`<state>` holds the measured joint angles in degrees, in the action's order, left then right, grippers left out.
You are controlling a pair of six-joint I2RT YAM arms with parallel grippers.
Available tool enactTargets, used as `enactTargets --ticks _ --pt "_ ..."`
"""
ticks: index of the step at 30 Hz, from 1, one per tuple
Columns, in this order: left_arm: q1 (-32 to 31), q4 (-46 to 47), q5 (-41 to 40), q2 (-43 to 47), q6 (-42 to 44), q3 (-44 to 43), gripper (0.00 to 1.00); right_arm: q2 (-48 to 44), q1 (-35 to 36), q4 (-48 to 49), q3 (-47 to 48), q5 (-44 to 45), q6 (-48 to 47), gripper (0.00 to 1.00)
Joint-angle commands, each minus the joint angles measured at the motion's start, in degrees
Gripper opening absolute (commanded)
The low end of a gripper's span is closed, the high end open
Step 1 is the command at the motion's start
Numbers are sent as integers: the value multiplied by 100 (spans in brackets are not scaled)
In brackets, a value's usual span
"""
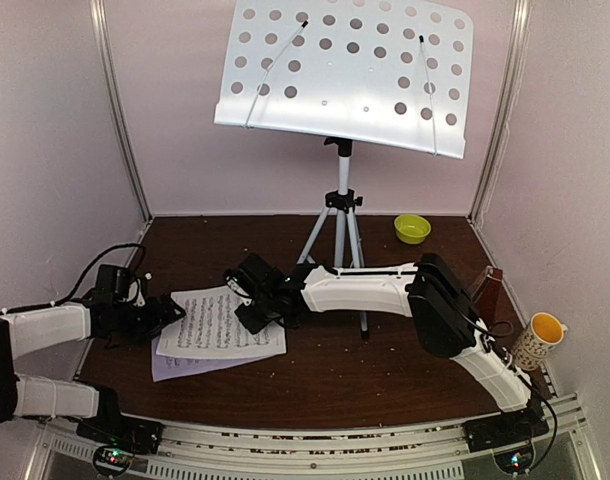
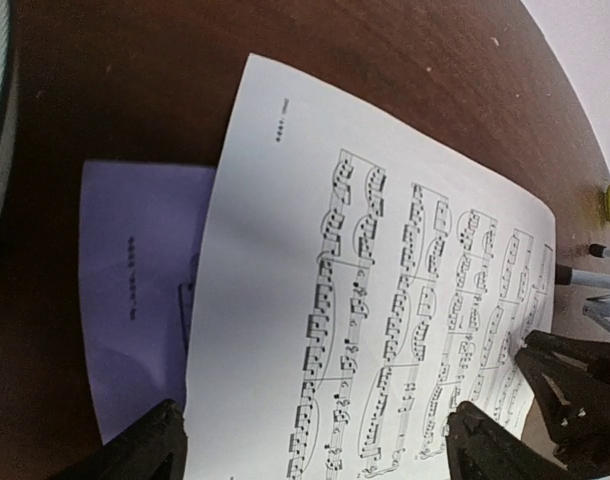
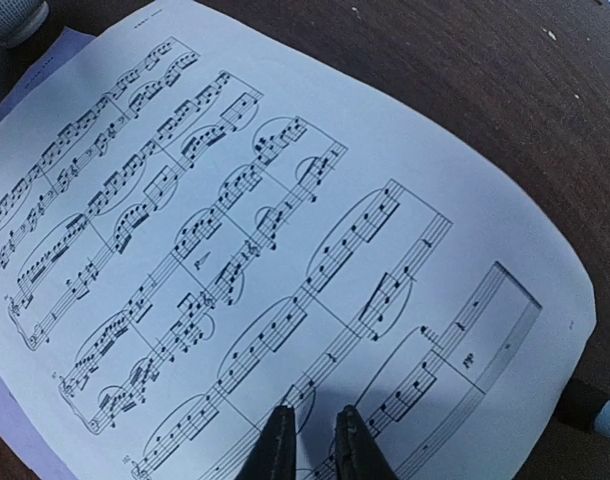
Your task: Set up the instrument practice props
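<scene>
A dark brown wooden tabletop [image 1: 385, 375], flecked with pale specks, sits inside a booth of pale pink walls [image 1: 45, 150] with metal posts [image 1: 120, 110] in the back corners. At the centre back stands the silver tripod [image 1: 341, 215], carrying the white perforated music-stand desk [image 1: 350, 75] high above the surface, tilted and bare. The two sheet-music pages lie flat on the tabletop toward the left front: the top page [image 2: 385, 300], printed with staves, overlaps the lower page [image 2: 135, 300], which shows along one side and looks lilac in the shade. The left gripper [image 2: 315, 445] hovers at one edge of the pages with its fingers spread wide, holding nothing. The right gripper [image 3: 312, 440] reaches across from the right to the opposite edge of the top page, its fingers drawn nearly together with only a slim gap, tips down at the paper; whether it pinches the sheet cannot be told. The red-brown metronome [image 1: 492, 288] stands by the right wall, half hidden behind the right arm. A yellow-green bowl [image 1: 412, 228] rests at the back right, and a patterned mug [image 1: 538, 340] at the right edge.
</scene>
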<state>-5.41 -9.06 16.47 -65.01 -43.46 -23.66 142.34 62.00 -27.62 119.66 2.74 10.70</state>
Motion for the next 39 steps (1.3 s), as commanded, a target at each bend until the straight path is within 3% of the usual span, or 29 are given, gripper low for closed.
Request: enactTargets --ticks 1,10,21,34,39 --pt "77 -74 -65 306 -223 292 93 63 -9 -128 114 130 11 16" --pt "83 446 437 240 -570 680 86 54 -12 -136 113 134 11 16" --pt "84 -1530 -203 1862 -536 703 88 63 -18 -230 105 190 19 15" --pt "77 -47 902 1019 -473 1179 79 23 -33 -246 60 192 -7 15" --pt "76 254 1143 1221 -432 1047 75 38 -38 -259 67 174 5 14"
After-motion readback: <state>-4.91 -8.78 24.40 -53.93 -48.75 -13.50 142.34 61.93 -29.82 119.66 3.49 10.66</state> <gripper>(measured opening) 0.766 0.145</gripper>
